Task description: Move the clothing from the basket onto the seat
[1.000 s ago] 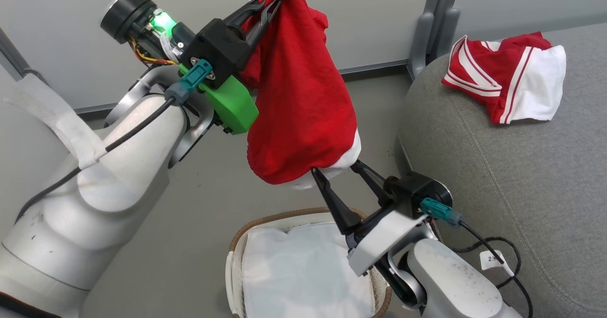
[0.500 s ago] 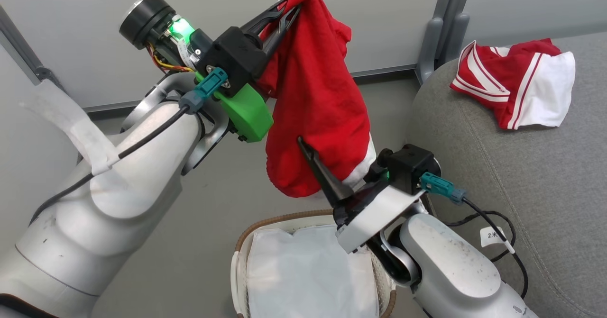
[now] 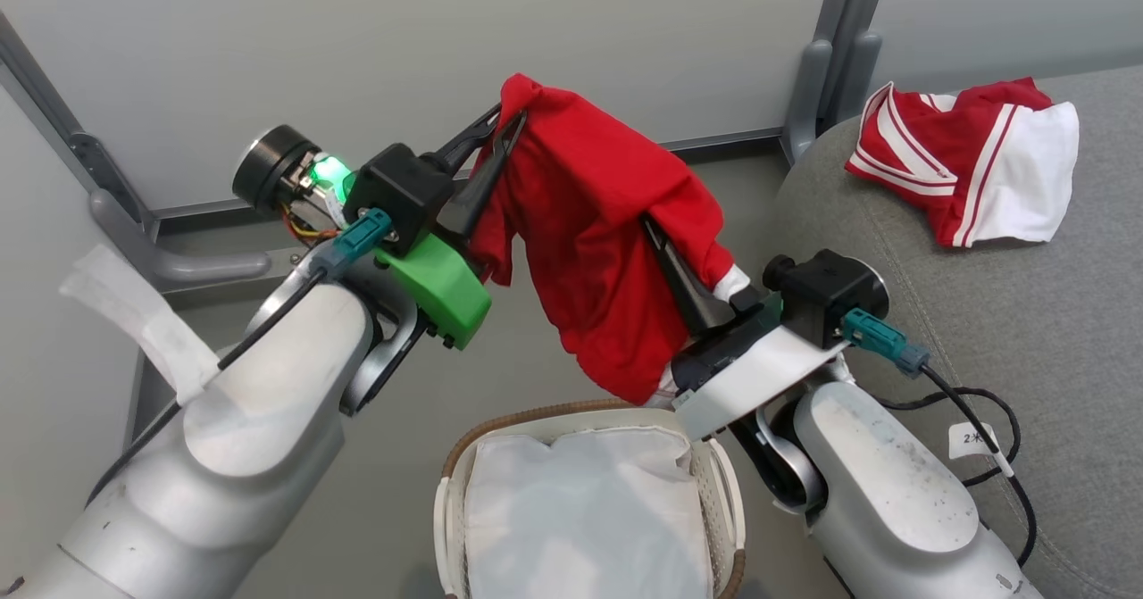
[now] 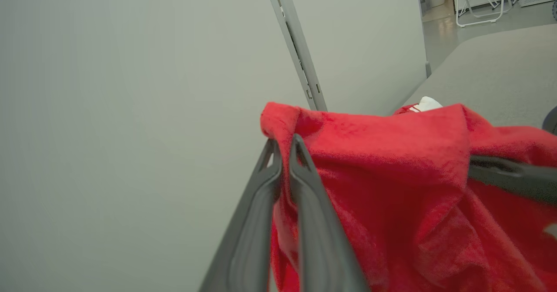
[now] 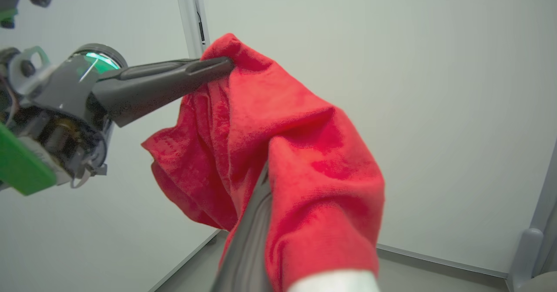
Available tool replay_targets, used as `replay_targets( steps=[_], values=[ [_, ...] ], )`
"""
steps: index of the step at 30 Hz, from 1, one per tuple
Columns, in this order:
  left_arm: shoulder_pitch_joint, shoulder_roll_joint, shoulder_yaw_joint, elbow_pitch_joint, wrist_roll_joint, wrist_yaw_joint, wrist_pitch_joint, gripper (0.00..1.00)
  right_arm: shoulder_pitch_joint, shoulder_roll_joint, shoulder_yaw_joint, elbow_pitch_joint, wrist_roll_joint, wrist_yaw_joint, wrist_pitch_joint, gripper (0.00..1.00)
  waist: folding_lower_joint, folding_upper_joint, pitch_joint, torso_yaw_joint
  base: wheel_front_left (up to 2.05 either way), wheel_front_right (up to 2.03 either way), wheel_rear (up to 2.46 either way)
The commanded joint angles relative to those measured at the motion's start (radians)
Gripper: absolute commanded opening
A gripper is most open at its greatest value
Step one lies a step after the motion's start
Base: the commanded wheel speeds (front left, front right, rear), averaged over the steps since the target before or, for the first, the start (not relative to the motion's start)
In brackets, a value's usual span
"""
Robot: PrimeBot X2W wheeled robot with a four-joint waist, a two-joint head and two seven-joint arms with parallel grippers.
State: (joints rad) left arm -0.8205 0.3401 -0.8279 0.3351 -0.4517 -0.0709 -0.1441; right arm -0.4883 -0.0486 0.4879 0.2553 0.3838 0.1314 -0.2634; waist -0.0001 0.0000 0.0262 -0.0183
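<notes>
Two grippers are clamped on the red garment (image 3: 598, 251), left gripper (image 3: 505, 122) at its top corner, right gripper (image 3: 659, 235) lower; it is held above the basket (image 3: 536, 415); the striped garment (image 3: 973, 166) is already laid on the sofa (image 3: 982, 367); one piece is left.

Held in both sets of jaws, the plain red garment (image 3: 598, 251): soft matt cloth with a fine, slightly fuzzy nap. Its white hem band (image 3: 734, 279), at the root of the right jaws, is smoother cloth.

On the left gripper (image 3: 502, 126) and right gripper (image 3: 648, 224), the fingers are dark smooth plastic with a dull sheen.

Behind the left jaws, the green housing (image 3: 438, 287): smooth moulded plastic, satin finish.

The forearm shells (image 3: 268, 420): pale hard plastic, lightly glossy, speckled with marks.

Below the jaws, the basket (image 3: 536, 413): brown woven rim, white perforated plastic wall. The white liner (image 3: 580, 510) inside is a thin matt sheet.

To the right of the right jaws, the sofa (image 3: 982, 358): grey coarse woven fabric, matt. The striped garment (image 3: 973, 166) lying on it is smooth matt cloth.
</notes>
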Motion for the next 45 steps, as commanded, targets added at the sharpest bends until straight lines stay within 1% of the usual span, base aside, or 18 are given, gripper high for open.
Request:
replay_targets(
  steps=[1,4,10,16,21,30,36,45],
  values=[
    [0.031,-0.001,0.007,0.009,-0.018,0.01,-0.014,1.0,0.009,-0.004,-0.015,-0.007,-0.014,-0.001,-0.002,0.0,0.0001,0.0,0.002,-0.001,0.0,0.0,0.0],
    [0.077,-0.01,0.006,0.023,-0.029,0.021,-0.046,1.0,0.007,-0.004,-0.048,-0.016,-0.048,-0.001,-0.002,0.0,0.0001,0.0,0.008,-0.003,0.0,0.0,0.0],
    [0.161,-0.036,-0.008,0.047,-0.051,0.018,-0.091,1.0,0.004,-0.004,-0.097,-0.022,-0.102,-0.001,-0.002,0.0,0.0001,0.0,0.024,-0.006,0.0,0.0,0.0],
    [0.248,-0.072,-0.003,0.07,-0.071,0.022,-0.114,1.0,0.026,-0.004,-0.141,-0.022,-0.145,-0.001,-0.002,0.0,0.0001,0.0,0.038,-0.008,0.0,0.0,0.0],
    [0.313,-0.099,-0.004,0.091,-0.061,0.014,-0.123,1.0,0.044,-0.003,-0.169,-0.017,-0.163,-0.001,-0.002,0.0,0.0001,0.0,0.047,-0.009,0.0,0.0,0.0],
    [0.378,-0.142,0.036,0.085,-0.015,-0.005,-0.121,1.0,0.064,-0.004,-0.218,-0.011,-0.195,-0.001,-0.002,0.0,0.0001,0.0,0.063,-0.02,0.0,0.0,0.0],
    [0.39,-0.16,0.054,0.085,0.013,-0.019,-0.12,1.0,0.082,-0.015,-0.264,-0.03,-0.217,-0.001,-0.002,0.0,0.0001,0.0,0.084,-0.068,0.0,0.0,0.0],
    [0.363,-0.178,0.068,0.094,0.066,-0.039,-0.12,1.0,0.12,-0.029,-0.324,-0.06,-0.232,-0.001,-0.002,0.0,0.0001,0.0,0.145,-0.206,0.0,0.0,0.0]
  ],
)
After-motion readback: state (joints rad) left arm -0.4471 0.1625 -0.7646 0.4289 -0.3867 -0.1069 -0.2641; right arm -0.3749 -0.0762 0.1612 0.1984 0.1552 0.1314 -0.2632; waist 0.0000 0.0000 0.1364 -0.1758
